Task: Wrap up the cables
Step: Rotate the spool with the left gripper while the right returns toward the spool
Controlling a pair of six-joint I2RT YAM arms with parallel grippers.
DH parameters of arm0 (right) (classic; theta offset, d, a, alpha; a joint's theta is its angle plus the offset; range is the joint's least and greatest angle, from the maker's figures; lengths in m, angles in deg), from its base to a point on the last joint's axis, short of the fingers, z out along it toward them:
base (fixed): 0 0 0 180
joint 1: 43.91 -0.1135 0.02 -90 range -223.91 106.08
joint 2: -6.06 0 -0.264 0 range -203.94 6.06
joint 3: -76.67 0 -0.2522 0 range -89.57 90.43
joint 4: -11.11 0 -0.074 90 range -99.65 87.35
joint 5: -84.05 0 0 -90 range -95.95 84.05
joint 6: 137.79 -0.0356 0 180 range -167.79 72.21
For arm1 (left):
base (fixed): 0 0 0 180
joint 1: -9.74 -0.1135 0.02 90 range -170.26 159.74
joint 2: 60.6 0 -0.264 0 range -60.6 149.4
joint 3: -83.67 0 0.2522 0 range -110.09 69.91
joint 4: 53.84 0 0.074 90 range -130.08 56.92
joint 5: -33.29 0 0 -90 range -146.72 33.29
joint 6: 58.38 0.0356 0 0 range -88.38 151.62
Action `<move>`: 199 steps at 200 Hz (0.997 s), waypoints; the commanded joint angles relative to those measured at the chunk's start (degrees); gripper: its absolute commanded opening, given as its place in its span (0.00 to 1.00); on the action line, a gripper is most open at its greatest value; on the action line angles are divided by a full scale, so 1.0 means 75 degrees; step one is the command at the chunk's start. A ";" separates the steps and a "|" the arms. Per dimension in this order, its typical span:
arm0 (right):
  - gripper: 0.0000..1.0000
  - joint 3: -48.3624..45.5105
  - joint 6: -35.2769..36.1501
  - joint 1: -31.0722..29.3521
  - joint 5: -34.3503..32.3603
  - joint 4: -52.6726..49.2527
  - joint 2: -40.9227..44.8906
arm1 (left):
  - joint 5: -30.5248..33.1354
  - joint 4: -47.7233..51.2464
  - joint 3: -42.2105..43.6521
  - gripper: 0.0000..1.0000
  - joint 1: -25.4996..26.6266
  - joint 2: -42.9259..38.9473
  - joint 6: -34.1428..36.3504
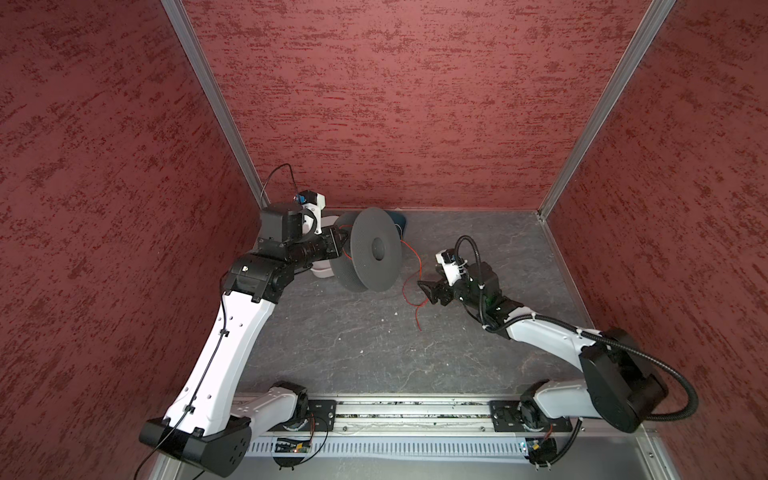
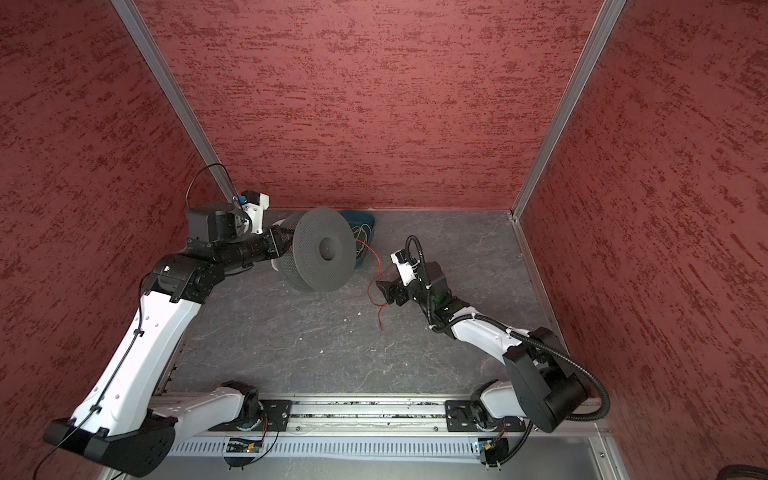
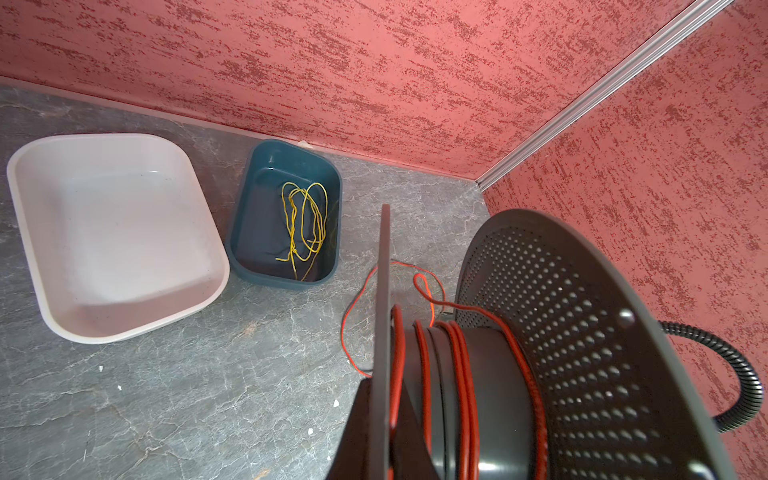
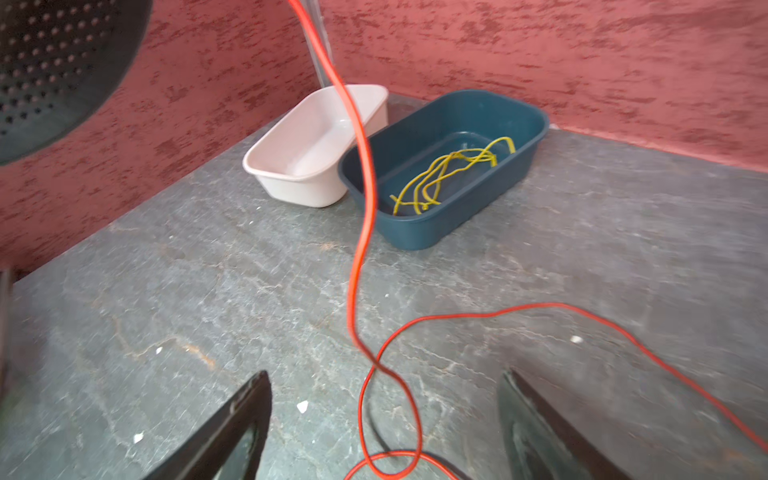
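The grey, stone-patterned table (image 1: pixel 332 345) is the largest thing I see, and I place everything else from the spool (image 1: pixel 374 249) above it. The spool is dark grey, with two wide perforated flanges on a smooth hub, and it sits tilted.

Behind the spool, by the back wall, a white tub (image 3: pixel 116 232) and a smaller blue tub (image 3: pixel 245 216) stand side by side. The blue one holds a tangle of thin yellow wires (image 3: pixel 305 224).

The left gripper (image 1: pixel 341 241) is at the spool's left side. In its wrist view the pincer (image 3: pixel 384 415) is pressed together on the thin edge of the near flange, so it holds the spool.

The right gripper (image 1: pixel 426 286) hangs near the spool's right side. Its fingers (image 4: pixel 249 415) are spread wide and pinch nothing.

The red cable (image 3: pixel 467 386) is bright orange-red, glossy and much thinner than a finger. A few loose, uneven turns lie around the spool's hub, with bare hub between them. From there the slack (image 4: pixel 361 232) drops off the spool's right side in lazy bends, crosses itself in a loop between the spread right fingers without touching them, and trails on the table (image 2: pixel 380 320) in front of the spool. A darker line follows it at the loop; whether that is a strand or a shadow I cannot tell.
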 commanded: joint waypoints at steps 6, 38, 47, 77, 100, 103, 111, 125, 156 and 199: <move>0.82 -0.0186 -0.0087 0.0033 0.0909 0.0913 -0.0346 | -0.0236 -0.0393 -0.0198 0.00 -0.0085 -0.0257 -0.0131; 0.80 -0.0095 -0.0453 0.0032 0.1032 0.1475 -0.1094 | -0.0487 -0.0502 -0.0339 0.00 -0.0074 -0.0201 -0.0303; 0.79 -0.0024 -0.0515 0.0038 0.1033 0.1529 -0.1267 | -0.0699 -0.0579 -0.0393 0.00 -0.0064 -0.0187 -0.0385; 0.78 -0.0102 -0.0883 0.0033 0.0759 0.2050 -0.1513 | -0.1030 -0.0710 -0.0786 0.00 0.0075 -0.0162 -0.0564; 0.78 -0.0112 -0.0973 0.0033 0.0715 0.2274 -0.1663 | -0.1028 -0.0690 -0.1241 0.00 0.0272 -0.0143 -0.0576; 0.78 -0.0129 -0.0982 0.0033 0.0701 0.2317 -0.1677 | -0.1018 -0.0666 -0.1296 0.00 0.0282 -0.0140 -0.0576; 0.78 -0.0170 -0.0979 0.0033 0.0687 0.2450 -0.1710 | -0.1006 -0.0600 -0.1464 0.00 0.0322 -0.0110 -0.0565; 0.78 -0.0233 -0.0915 0.0032 0.0475 0.2555 -0.1726 | -0.0969 -0.0429 -0.1755 0.00 0.0352 -0.0053 -0.0521; 0.78 -0.0337 -0.0792 0.0033 0.0102 0.2818 -0.1641 | -0.0968 -0.0195 -0.2164 0.00 0.0395 0.0001 -0.0471; 0.73 -0.0314 -0.0769 0.0033 -0.0262 0.3035 -0.1534 | -0.0907 -0.0113 -0.2220 0.00 0.0401 -0.0058 -0.0450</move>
